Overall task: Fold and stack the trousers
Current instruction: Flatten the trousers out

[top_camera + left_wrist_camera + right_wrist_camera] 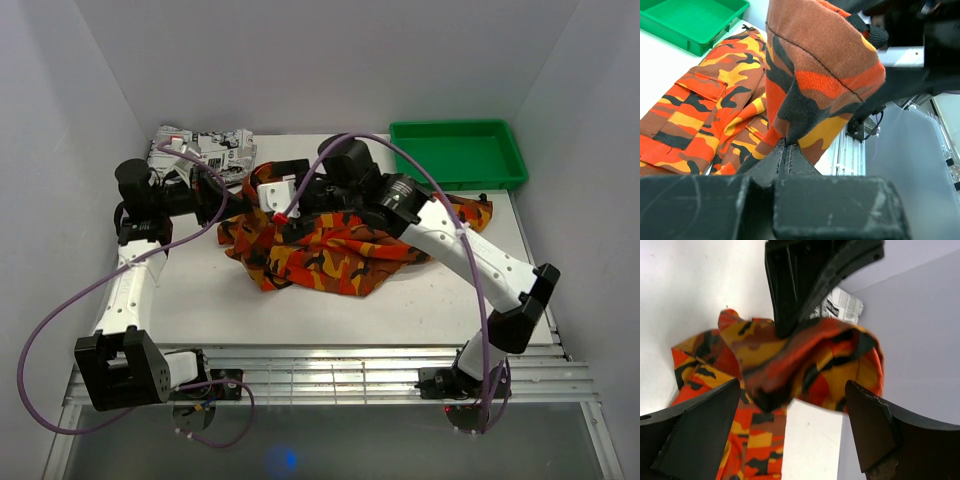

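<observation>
- Closest to the lens, the left gripper (785,152) was clamped shut on a fold of the trousers (330,250), and a ribbed cuff-like end was lifted above the bench (200,290).
- I saw the rest of the trousers lying in a crumpled heap at the middle of the bench, one part trailing toward 3 o'clock, with nothing folded yet.
- The right gripper (792,390) stood wide open and empty, its fingers (705,430) on either side of the raised bunch without touching it.
- I judged the step in hand to be a second hold. The right gripper would do best to close on the cloth edge just beside the left pinch, taking one layer, not the whole wad, so the two could then draw apart and spread the garment flat.
- The left arm rose from its base at 7 o'clock, bent near 9, and reached toward 3.
- The right arm climbed from 5 o'clock, folded at an elbow near 4, and stretched toward 11 over the heap.
- A newspaper-print garment (205,150) sat at 11 o'clock, and a green tray (455,150) at 1.
</observation>
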Controlling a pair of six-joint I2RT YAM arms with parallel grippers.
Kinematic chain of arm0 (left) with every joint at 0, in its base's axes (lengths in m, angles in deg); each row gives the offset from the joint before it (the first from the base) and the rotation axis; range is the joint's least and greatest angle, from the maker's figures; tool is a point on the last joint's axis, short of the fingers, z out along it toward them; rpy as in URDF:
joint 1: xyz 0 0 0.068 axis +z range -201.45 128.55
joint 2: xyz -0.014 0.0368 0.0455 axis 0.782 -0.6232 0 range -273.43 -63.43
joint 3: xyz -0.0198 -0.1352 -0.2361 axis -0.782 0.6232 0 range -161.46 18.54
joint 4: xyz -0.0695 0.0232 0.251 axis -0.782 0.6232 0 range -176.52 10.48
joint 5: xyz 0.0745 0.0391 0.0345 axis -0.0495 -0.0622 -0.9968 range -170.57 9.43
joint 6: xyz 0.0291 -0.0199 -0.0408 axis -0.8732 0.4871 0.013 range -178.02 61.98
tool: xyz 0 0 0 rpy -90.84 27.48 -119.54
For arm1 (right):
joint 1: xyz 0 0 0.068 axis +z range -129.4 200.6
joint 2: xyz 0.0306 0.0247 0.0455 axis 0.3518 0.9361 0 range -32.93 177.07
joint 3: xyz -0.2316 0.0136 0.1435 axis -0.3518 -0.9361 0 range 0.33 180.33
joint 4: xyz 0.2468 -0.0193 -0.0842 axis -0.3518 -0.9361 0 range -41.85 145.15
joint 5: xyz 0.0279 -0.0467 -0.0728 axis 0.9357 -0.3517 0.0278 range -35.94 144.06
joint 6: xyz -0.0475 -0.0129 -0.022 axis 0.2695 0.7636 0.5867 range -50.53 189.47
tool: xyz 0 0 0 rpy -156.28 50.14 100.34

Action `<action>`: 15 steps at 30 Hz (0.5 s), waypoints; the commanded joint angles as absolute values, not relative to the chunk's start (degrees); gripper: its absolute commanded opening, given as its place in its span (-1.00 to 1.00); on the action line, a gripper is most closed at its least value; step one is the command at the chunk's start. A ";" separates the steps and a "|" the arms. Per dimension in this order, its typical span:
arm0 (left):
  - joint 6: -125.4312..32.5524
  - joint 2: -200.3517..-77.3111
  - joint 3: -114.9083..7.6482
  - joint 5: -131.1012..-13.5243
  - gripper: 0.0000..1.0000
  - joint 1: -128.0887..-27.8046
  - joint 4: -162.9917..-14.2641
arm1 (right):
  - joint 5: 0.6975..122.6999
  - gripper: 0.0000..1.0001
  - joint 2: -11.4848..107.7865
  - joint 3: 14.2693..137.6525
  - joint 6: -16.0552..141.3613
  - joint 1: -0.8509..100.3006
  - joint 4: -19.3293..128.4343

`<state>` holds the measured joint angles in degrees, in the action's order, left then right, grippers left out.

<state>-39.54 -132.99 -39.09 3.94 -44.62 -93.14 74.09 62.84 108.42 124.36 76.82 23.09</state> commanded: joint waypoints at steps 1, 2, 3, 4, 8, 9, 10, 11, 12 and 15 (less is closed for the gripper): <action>-39.39 -133.38 -38.59 24.46 -1.00 -44.77 -94.52 | 68.22 0.80 55.58 105.01 128.97 76.50 26.58; -39.47 -133.30 -38.50 24.46 -1.00 -44.85 -94.44 | 67.77 0.80 55.31 104.74 129.23 76.50 26.84; -39.65 -133.21 -38.24 24.46 -1.00 -44.86 -94.52 | 67.68 0.80 55.57 105.52 128.80 76.50 26.85; -39.82 -132.95 -38.06 24.46 -1.00 -44.94 -94.52 | 67.77 0.80 56.01 106.23 128.36 76.50 26.76; -39.30 -132.68 -37.45 24.37 -1.00 -45.65 -94.70 | 70.49 0.80 59.69 111.15 126.34 76.50 25.79; -39.04 -132.68 -37.27 24.45 -1.00 -45.82 -94.70 | 72.41 0.80 60.32 112.11 126.07 76.50 25.27; -39.03 -132.60 -37.18 24.54 -1.00 -45.91 -94.61 | 73.56 0.80 60.76 113.34 127.37 76.50 24.92; -39.03 -132.42 -37.10 24.46 -1.00 -46.00 -94.70 | 74.44 0.80 61.54 113.44 128.43 76.50 24.91; -39.03 -131.98 -36.83 24.54 -1.00 -46.43 -94.70 | 75.84 0.80 61.81 113.27 129.83 76.50 25.00; -38.95 -130.93 -36.31 24.63 -1.00 -48.10 -94.70 | 78.39 0.82 62.61 112.13 137.04 76.50 24.56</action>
<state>-39.12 -133.40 -37.01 3.96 -46.45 -93.57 74.09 61.79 111.24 130.55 76.32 23.88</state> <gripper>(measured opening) 0.022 0.909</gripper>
